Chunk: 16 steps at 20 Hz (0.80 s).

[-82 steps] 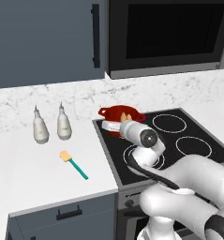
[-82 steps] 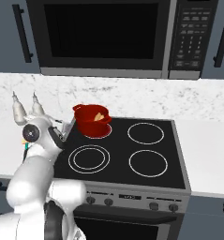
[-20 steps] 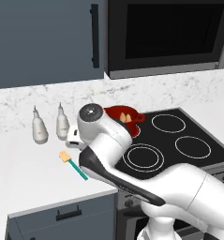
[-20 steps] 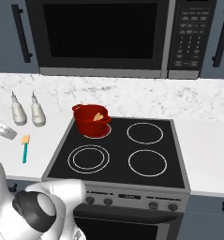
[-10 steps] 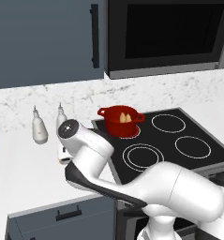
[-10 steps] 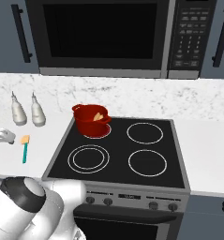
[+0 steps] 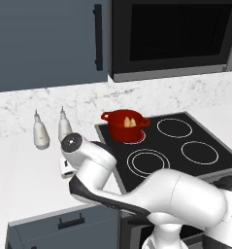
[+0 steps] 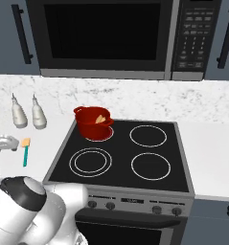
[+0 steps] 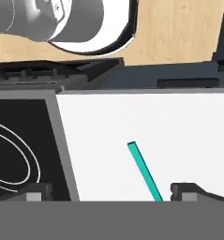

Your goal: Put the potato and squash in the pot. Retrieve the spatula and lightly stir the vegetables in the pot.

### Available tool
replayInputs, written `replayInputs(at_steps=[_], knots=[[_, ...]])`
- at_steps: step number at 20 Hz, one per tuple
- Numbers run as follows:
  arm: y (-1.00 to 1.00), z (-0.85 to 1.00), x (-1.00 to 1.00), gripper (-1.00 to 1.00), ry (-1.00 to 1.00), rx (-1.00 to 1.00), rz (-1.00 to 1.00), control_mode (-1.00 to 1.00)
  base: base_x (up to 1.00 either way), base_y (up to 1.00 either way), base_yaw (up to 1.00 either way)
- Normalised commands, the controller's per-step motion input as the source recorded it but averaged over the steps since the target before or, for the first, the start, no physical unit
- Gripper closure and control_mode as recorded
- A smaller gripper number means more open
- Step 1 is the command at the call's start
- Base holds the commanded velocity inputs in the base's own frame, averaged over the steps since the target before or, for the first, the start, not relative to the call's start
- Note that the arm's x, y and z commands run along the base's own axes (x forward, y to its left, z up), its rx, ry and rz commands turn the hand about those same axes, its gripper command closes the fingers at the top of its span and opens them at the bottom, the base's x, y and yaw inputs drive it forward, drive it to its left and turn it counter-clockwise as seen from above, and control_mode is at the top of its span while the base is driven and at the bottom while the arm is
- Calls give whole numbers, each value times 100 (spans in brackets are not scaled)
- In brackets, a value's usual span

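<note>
Over the white counter, left of the stove: end effector spread wide above the spatula.

Largest is the black stove (image 8: 120,155), its left edge meeting the counter (image 8: 39,143); open white surface runs from that edge out past the spatula (image 8: 25,150) toward the counter's front lip. On the stove's back-left burner sits the red pot (image 8: 93,123), holding two tan pieces, the potato and the squash, too small to tell apart. Two pale bottles (image 8: 28,114) stand by the backsplash, well apart from the spatula. From the hand view, the end effector (image 9: 108,192) has its tips far apart, nothing between them but bare counter and the teal handle (image 9: 145,171), which lies near one tip, away from the stove's edge.
</note>
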Motion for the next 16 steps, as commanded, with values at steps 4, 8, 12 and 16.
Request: replayInputs(at_steps=[4,8,12,16], knots=[[-16,-42,16,-100,1,5,14,-100,0,0,0],[-11,-41,38,-100,6,6,11,-100,0,0,0],[0,-38,45,-100,11,1,8,-100,0,0,0],[11,-47,25,-100,12,0,5,-100,0,0,0]])
